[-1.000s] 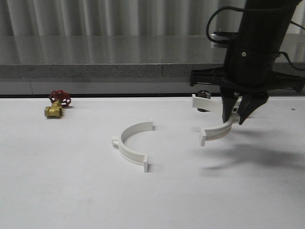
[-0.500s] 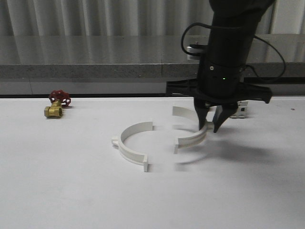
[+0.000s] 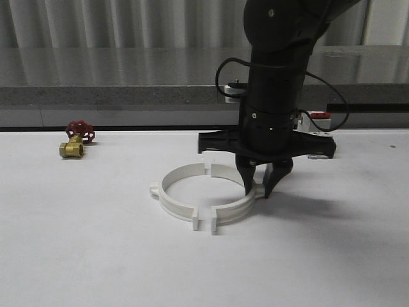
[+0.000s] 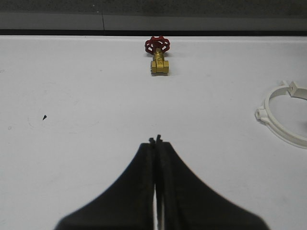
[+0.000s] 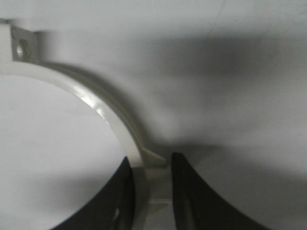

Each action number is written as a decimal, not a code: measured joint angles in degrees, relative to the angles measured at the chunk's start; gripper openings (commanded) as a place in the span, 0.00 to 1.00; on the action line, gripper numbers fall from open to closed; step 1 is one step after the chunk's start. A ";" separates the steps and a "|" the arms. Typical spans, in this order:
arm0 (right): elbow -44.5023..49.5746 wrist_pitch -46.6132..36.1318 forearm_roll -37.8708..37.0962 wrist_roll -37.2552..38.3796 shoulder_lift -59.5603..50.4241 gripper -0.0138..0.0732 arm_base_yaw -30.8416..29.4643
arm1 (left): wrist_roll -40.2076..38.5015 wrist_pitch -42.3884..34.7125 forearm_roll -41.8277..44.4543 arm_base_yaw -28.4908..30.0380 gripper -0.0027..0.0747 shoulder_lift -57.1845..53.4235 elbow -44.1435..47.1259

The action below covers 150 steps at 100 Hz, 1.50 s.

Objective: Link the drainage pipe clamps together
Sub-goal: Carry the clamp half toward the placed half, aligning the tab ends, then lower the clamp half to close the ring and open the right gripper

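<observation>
Two white half-ring drainage pipe clamps lie on the white table, facing each other as a near ring. The left half (image 3: 171, 206) lies free; part of it also shows in the left wrist view (image 4: 278, 133). My right gripper (image 3: 259, 190) is shut on the outer tab of the right half (image 3: 233, 214), fingers straddling its band (image 5: 108, 112) in the right wrist view (image 5: 150, 160). A narrow gap separates the halves at both pairs of ends. My left gripper (image 4: 155, 140) is shut and holds nothing, hovering over bare table well away from the ring.
A brass valve with a red handwheel (image 3: 75, 142) sits at the far left, also ahead of the left gripper (image 4: 159, 57). A white switch block with a red top (image 3: 319, 118) peeks out behind the right arm. A grey ledge (image 3: 128, 89) runs along the table's back.
My right gripper has carried its clamp half leftward and down from the right side until it faces the left half. The left half and the valve have not moved.
</observation>
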 measured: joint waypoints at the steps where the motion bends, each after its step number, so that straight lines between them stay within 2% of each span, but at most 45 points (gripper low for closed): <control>1: 0.00 -0.11 0.00 0.00 0.09 0.19 0.10 | 0.00 0.00 0.00 0.00 0.01 0.00 0.00; 34: 0.00 -2.72 0.00 1.28 0.23 0.19 0.28 | 0.00 0.00 0.00 0.00 0.01 0.00 0.00; 117: 0.00 -2.82 1.35 2.06 0.42 0.20 0.28 | 0.00 0.00 0.04 0.00 0.01 0.00 0.00; 129: 0.00 -2.82 1.41 2.06 0.42 0.32 0.28 | 0.00 0.00 0.04 0.00 0.01 0.00 0.00; 150: 0.00 -2.82 1.94 2.06 0.42 0.65 0.28 | 0.00 0.00 0.04 0.00 0.01 0.00 0.00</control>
